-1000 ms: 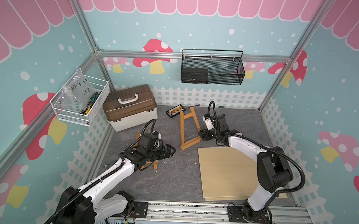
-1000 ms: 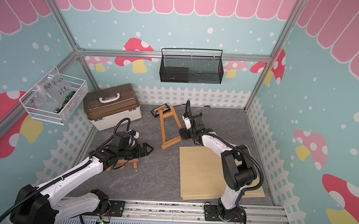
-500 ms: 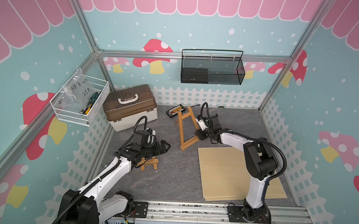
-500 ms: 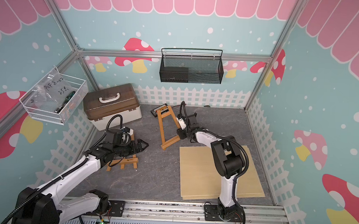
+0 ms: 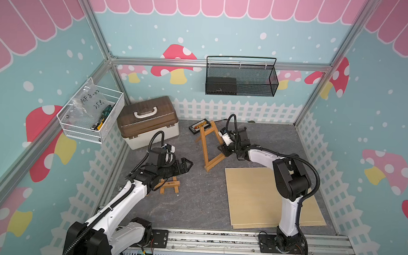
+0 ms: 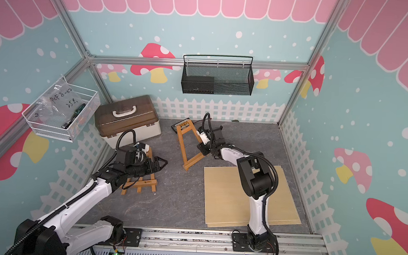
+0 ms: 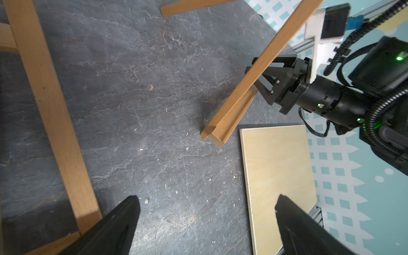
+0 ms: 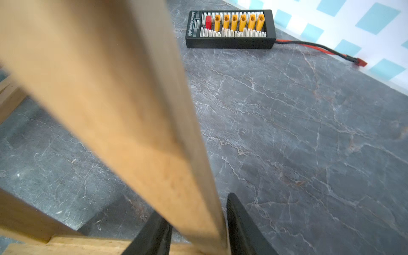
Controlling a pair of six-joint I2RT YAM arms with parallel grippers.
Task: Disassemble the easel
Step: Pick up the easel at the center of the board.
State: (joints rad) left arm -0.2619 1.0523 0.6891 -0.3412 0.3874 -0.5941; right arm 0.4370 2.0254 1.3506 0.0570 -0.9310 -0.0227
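The right gripper (image 8: 198, 231) is closed on one side leg of the easel (image 5: 204, 147): in the right wrist view both fingers (image 8: 242, 227) lie against opposite faces of the leg (image 8: 123, 99), just above its joint with the lower rail (image 5: 214, 162). In both top views this claw (image 6: 200, 148) meets the frame from the side, and the left wrist view shows the rail's far corner (image 7: 212, 136) resting on the grey table (image 5: 194, 204). Directly ahead of the claw, past the easel's top, a black charging board (image 8: 230, 28) with yellow connectors lies flat near the rear fence, apart from the frame. Behind the claw, toward the arm's base, a stack of plywood sheets (image 5: 266, 196) lies flat on the table, near the rail but not touching it. The left gripper (image 5: 189, 165) stands fully open and empty, pointed at the easel and well apart from it, with only bare table between its fingers (image 7: 119, 220). Under that arm, behind its claw, a smaller wooden frame (image 6: 145, 183) rests on the table. Farther behind and to that claw's side sits a brown-lidded toolbox (image 5: 148, 125). A white wire basket (image 5: 90, 124) and a black mesh basket (image 5: 241, 79) hang on the walls.
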